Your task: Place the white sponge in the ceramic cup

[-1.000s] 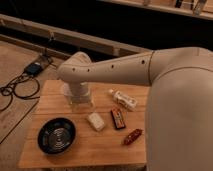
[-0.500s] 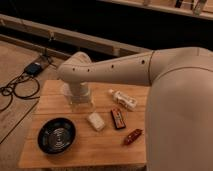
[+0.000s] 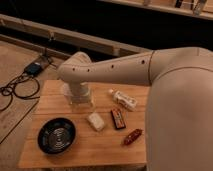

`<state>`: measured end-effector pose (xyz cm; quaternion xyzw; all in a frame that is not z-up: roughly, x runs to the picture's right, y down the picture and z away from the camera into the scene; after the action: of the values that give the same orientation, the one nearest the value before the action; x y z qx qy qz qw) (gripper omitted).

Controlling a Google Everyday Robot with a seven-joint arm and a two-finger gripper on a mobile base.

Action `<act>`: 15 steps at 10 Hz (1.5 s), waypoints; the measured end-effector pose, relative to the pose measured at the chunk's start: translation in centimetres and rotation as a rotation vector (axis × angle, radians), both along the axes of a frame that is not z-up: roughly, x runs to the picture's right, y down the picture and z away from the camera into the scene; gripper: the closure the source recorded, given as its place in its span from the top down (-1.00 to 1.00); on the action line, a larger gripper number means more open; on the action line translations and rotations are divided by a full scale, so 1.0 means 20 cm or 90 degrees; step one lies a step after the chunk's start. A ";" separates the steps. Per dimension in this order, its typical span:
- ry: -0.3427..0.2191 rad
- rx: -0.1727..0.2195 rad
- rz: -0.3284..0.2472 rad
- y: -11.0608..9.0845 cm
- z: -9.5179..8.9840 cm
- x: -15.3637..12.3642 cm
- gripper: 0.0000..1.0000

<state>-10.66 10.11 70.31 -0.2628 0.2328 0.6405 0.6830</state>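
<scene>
Setting: dim room with a dark wall behind; cables and a small device lie on the floor at left.
Worktop: pale wooden slab carrying all the loose items.
Arm: thick white limb that reaches in from the right, bends at an elbow and drops toward the rear left of the worktop.
Claw: at the arm's lower end, well above the rear left of the worktop; whether it is open or closed cannot be told, and nothing shows in it.
Ceramic cup: apparently the pale rounded form directly under the claw; the two cannot be told apart cleanly.
White sponge: flat on the worktop near the centre, just in front of the cup and apart from it.
Neighbours: black bowl front left; white bottle rear right; dark packet just right of the sponge; reddish packet front right.
Progress: sponge ungrasped, so pick-up, carry and drop into the cup all appear left.
</scene>
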 end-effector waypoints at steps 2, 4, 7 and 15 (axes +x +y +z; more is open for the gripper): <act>0.000 0.000 0.000 0.00 0.00 0.00 0.30; -0.009 -0.005 -0.013 0.04 0.03 0.03 0.30; -0.036 -0.015 -0.050 0.17 0.14 0.09 0.30; -0.103 -0.017 -0.122 0.35 0.55 0.29 0.30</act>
<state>-4.85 17.20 81.36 -0.2992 0.2098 0.5459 0.7540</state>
